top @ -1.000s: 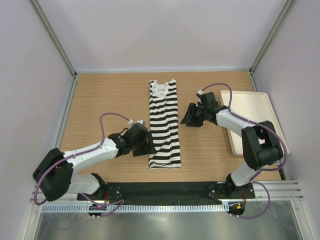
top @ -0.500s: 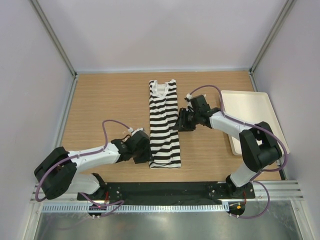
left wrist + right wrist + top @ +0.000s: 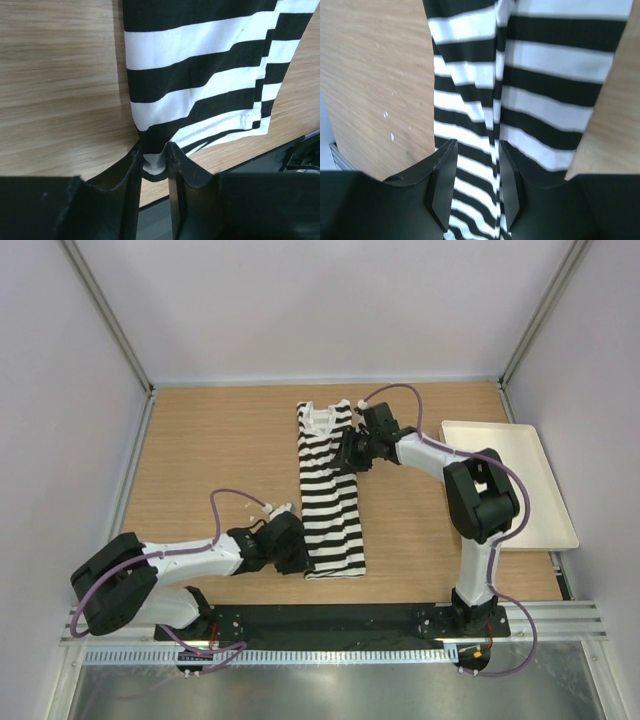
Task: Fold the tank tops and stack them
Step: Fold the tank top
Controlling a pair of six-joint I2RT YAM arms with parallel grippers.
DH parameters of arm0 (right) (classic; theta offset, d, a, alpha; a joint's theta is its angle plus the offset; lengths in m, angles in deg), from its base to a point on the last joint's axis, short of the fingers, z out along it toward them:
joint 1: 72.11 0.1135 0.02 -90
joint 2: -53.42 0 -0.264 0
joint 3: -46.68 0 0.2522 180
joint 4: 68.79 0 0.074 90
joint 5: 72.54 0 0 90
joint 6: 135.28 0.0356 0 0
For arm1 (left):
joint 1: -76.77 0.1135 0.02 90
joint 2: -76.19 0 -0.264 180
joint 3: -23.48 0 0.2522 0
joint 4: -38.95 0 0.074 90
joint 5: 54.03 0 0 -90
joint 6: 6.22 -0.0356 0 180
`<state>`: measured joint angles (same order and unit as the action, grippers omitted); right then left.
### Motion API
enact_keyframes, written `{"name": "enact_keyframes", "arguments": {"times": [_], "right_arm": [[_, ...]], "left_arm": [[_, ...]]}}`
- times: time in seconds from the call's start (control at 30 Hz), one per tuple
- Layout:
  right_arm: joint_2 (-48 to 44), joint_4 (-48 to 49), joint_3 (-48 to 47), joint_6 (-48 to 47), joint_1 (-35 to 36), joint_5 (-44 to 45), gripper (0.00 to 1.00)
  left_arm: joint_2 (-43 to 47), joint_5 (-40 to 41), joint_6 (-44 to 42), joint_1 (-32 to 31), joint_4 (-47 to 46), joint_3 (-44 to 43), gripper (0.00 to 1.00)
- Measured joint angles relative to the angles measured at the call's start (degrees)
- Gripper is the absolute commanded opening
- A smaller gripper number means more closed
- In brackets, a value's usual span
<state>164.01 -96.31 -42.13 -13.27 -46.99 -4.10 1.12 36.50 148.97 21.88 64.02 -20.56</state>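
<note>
Far left, bare wooden table (image 3: pixel 210 450) out beyond the left gripper (image 3: pixel 292 545), with only a purple cable (image 3: pixel 228 498) looping up over the arm behind the wrist. Left gripper low at the near-left corner of the tank top (image 3: pixel 330 495), fingers (image 3: pixel 131 172) drawn narrow and pinched on the hem corner, a small wad of white cloth squeezed between the tips. Ahead of that hand and to its right, striped cloth laid flat as a long narrow strip, neckline at the far end, hem at the near end. Just nearer than the hem, the black base rail (image 3: pixel 330 618). Further right, up toward the neckline end, right gripper (image 3: pixel 350 452) set over the strip's right edge, fingers (image 3: pixel 441 172) partly apart, stripes and a lengthwise fold showing in the gap between them. Tips touching the cloth or just above it: cannot tell which. Right of that hand, more bare wood, then a white tray (image 3: pixel 520 455), well apart from the cloth, part of its left edge hidden behind the right arm's elbow.
</note>
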Motion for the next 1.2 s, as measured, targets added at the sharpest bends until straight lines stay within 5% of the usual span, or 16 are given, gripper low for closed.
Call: {"name": "enact_keyframes", "arguments": {"times": [0.17,0.53,0.73,0.83,1.1,1.2], "right_arm": [[6.93,1.22,-7.74,1.31,-0.2,0.76,0.47],[18.6,3.04,-18.88,4.63,-1.01,1.27,0.46],[20.59,5.35,-21.2,6.19,-1.77,1.01,0.13],[21.75,7.04,-21.2,7.52,-2.47,-0.59,0.04],[23.08,12.17,-21.05,11.15,-4.66,-6.27,0.04],[23.78,14.32,-21.07,12.02,-5.22,-8.07,0.19]], "left_arm": [[-0.11,-0.2,1.73,-0.5,-2.38,1.62,0.05],[2.03,-0.17,2.36,-1.11,-4.09,4.09,0.0],[2.62,-0.15,2.34,-1.64,-3.93,4.48,0.0],[2.64,-0.11,2.34,-1.77,-3.89,4.48,0.0],[3.56,0.42,2.34,-2.1,-3.37,4.92,0.0],[4.17,0.94,2.36,-2.1,-3.1,5.22,0.01]]}}
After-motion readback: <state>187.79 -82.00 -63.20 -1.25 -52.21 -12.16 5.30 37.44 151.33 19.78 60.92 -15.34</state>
